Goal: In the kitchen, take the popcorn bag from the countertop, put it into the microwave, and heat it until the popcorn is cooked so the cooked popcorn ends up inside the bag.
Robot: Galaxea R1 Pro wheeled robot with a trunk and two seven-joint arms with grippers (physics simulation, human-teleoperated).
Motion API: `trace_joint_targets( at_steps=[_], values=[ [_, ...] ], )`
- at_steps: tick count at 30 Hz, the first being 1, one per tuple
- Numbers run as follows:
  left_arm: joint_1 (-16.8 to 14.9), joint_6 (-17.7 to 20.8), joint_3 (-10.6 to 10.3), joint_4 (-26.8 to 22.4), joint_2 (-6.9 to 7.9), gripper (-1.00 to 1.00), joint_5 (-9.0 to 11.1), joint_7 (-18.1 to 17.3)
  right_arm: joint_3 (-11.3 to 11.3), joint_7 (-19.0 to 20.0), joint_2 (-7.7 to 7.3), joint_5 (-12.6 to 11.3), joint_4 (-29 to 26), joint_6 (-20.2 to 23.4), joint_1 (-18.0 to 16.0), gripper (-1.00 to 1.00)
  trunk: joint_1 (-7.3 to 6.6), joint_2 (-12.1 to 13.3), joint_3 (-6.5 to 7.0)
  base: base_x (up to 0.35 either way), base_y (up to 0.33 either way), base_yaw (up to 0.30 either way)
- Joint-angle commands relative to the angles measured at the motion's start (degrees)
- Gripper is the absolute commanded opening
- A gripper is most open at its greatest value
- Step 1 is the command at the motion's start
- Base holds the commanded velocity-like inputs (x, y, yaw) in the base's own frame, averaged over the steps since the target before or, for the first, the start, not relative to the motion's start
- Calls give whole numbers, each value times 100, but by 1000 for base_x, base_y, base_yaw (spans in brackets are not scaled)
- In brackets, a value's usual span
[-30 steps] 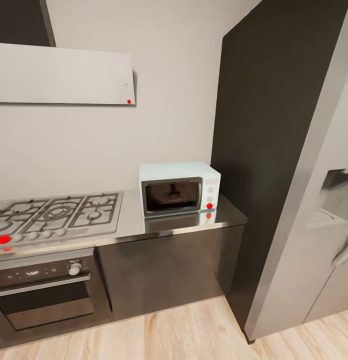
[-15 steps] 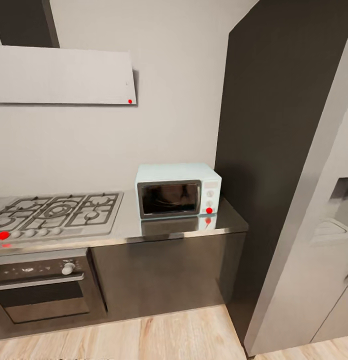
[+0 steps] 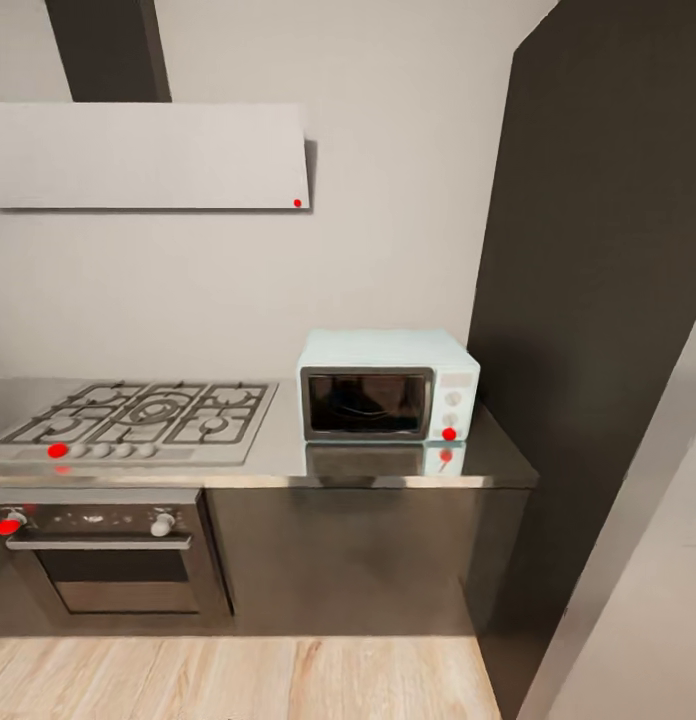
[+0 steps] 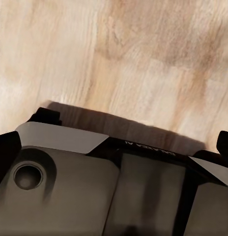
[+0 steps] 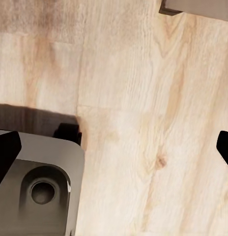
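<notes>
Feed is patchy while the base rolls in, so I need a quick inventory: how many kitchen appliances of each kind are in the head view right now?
Microwave: 1
Gas hob: 1
Built-in oven: 1
Range hood: 1
Fridge: 1
Total: 5, all along the countertop wall. No popcorn bag visible on it from here.

**Microwave and hob share kitchen counter**

The glossy grey countertop (image 3: 288,462) over dark cabinet fronts carries the mint-blue microwave (image 3: 388,386) at its right end, door shut, beside a steel gas hob (image 3: 143,418) at left
</notes>
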Motion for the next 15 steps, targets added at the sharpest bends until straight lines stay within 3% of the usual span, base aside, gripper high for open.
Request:
trace_joint_targets(
  at_steps=[1, 5, 15],
  values=[
    [-6, -14, -48, 8, -3, 100, 51, -3, -49, 16, -2, 52, 5, 9, -5, 100, 1, -4, -7, 58, -33, 273],
    [-6, -14, -48, 8, -8, 100, 51, -3, -49, 19, -6, 52, 5, 6, -5, 100, 1, -4, -7, 21, -12, 155],
    [-6, -16, -48, 4, -23, 100, 35, -3, -49, 21, 2, 52, 5, -7, -5, 100, 1, -4, -7, 1, -1, 11]
  ],
)
